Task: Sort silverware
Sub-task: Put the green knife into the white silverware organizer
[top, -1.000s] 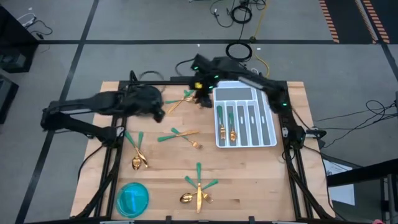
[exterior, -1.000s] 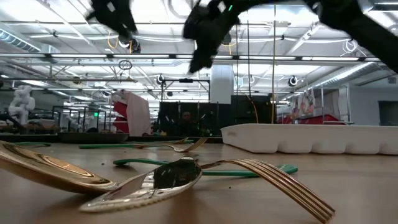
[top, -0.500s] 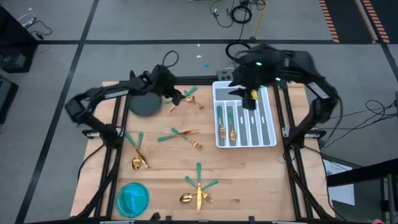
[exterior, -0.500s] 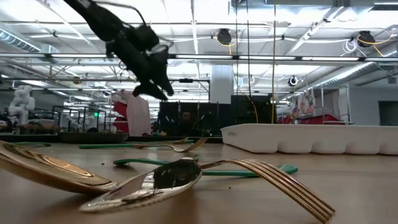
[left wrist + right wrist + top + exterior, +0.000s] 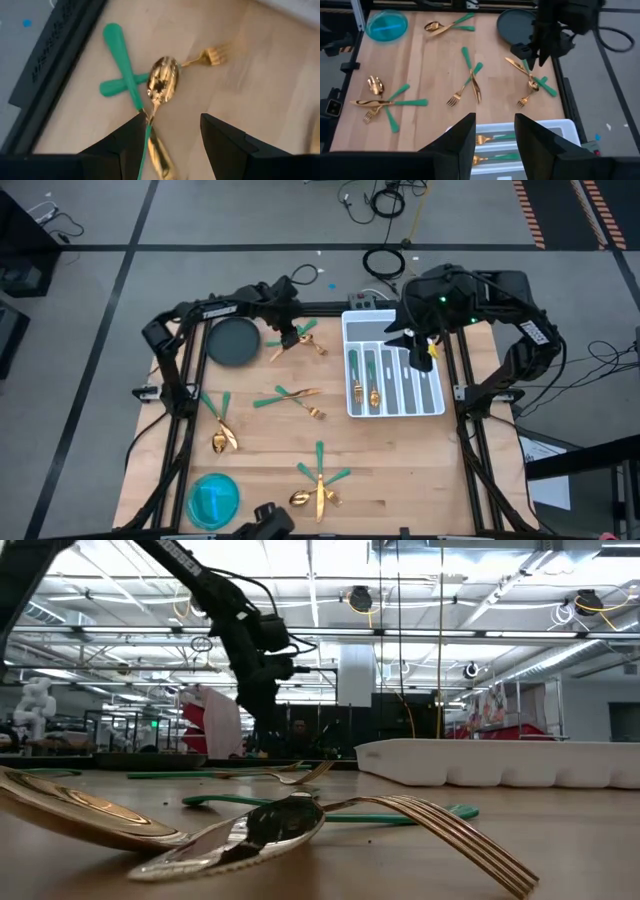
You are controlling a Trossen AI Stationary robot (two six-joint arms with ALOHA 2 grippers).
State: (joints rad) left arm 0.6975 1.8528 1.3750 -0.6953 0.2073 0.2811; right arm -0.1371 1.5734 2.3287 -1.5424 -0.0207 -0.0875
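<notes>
A: Silverware [image 5: 298, 341] status? Where's the pile?

B: Small pile, top centre of the high view, just right of the dark plate [image 5: 232, 341]. More lies scattered mid-table and bottom centre; some already sits in the white tray [image 5: 435, 402], right of centre.

A: Left gripper [image 5: 289, 337]?

B: Right over that top pile, fingers spread, nothing held.

A: Right gripper [image 5: 428, 350]?

B: Above the tray's upper right. Nothing at its tip; the fingers stand part open.
</notes>
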